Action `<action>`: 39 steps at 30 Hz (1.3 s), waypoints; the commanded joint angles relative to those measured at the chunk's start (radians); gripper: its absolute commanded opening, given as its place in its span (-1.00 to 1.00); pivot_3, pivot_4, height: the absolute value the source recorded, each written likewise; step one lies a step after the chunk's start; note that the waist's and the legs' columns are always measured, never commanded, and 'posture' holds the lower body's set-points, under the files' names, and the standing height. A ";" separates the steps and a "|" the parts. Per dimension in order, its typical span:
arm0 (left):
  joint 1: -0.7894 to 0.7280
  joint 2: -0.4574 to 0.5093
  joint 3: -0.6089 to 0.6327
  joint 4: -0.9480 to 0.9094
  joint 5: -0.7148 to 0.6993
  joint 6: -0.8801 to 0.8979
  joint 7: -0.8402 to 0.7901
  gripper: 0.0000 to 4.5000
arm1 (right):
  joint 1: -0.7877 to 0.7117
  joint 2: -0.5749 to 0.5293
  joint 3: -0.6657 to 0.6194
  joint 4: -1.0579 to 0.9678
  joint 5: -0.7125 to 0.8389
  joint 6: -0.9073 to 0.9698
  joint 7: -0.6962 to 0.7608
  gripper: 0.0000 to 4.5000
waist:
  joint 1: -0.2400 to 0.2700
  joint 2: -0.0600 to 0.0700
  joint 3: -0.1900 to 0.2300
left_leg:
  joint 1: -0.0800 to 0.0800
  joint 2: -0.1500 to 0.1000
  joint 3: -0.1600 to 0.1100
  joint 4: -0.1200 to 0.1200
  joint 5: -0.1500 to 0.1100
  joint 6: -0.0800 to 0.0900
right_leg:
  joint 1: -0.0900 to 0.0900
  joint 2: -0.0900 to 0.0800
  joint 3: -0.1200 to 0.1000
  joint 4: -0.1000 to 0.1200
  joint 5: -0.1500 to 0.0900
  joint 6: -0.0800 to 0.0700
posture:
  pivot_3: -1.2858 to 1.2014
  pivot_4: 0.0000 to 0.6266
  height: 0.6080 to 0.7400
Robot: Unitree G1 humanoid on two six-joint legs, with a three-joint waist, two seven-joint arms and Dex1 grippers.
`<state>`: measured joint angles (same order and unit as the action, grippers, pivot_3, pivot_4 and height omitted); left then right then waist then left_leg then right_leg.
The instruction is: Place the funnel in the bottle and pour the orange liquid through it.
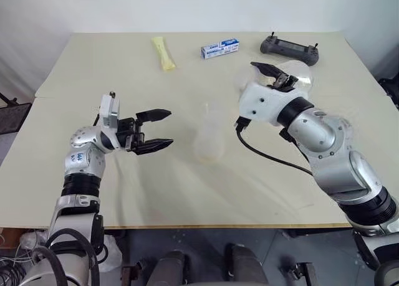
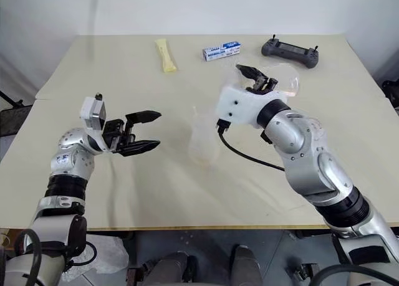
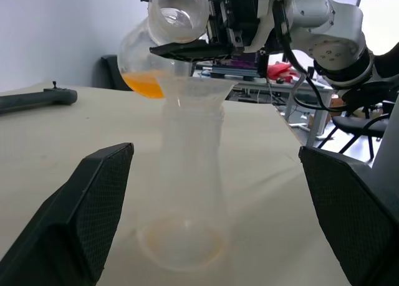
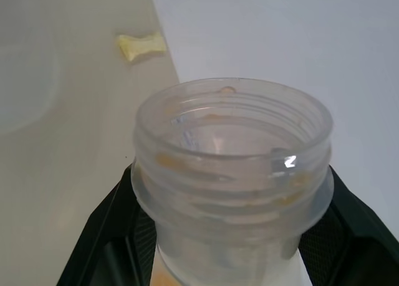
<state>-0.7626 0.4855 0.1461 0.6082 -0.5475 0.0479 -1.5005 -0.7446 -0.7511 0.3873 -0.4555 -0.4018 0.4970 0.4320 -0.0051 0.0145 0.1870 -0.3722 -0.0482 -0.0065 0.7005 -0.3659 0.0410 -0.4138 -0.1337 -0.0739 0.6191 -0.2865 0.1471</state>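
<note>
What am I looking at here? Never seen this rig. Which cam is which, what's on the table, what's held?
It is a humanoid robot with two arms, each ending in a two-finger gripper. Two pictures come from its head camera, looking down over the table; the other two come from a camera on each wrist.

The right gripper is shut on the neck of a round-bellied flask holding the orange liquid, raised beyond and to the right of the funnel. The funnel sits in the mouth of the clear bottle at mid-table. The left gripper is open beside the bottle, not touching it.

At the table's far edge lie a pale yellow sachet, a small blue-and-white box and a dark handheld controller.
</note>
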 commanded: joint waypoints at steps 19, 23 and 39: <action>-0.002 -0.019 0.010 -0.031 -0.006 -0.011 -0.027 1.00 | -0.028 0.063 0.000 0.078 -0.335 -0.297 0.063 0.10 | -0.002 0.000 0.000 | 0.000 0.000 0.000 0.000 0.000 0.000 | 0.000 0.000 0.000 0.000 0.000 0.000 | 0.03 -0.52 1.00; -0.002 -0.021 0.010 -0.032 -0.006 -0.012 -0.026 1.00 | -0.023 0.066 -0.006 0.094 -0.368 -0.346 0.056 0.10 | -0.002 0.000 0.000 | 0.000 0.000 0.000 0.000 0.000 0.000 | 0.000 0.000 0.000 0.000 0.000 0.000 | 0.03 -0.52 1.00; 0.002 -0.022 0.013 -0.040 -0.010 -0.012 -0.022 1.00 | -0.031 0.064 -0.034 0.148 -0.443 -0.494 0.045 0.10 | -0.002 0.000 0.000 | 0.000 0.000 0.000 0.000 0.000 0.000 | 0.000 0.000 0.000 0.000 0.000 0.000 | 0.03 -0.52 1.00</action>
<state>-0.7620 0.4610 0.1464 0.6021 -0.5475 0.0448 -1.5001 -0.7571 -0.6880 0.4080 -0.2841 -0.8272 0.0190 0.5032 -0.0068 0.0144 0.1870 -0.3722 -0.0481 -0.0069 0.7007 -0.3659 0.0409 -0.4138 -0.1336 -0.0741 0.6195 -0.2865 0.1471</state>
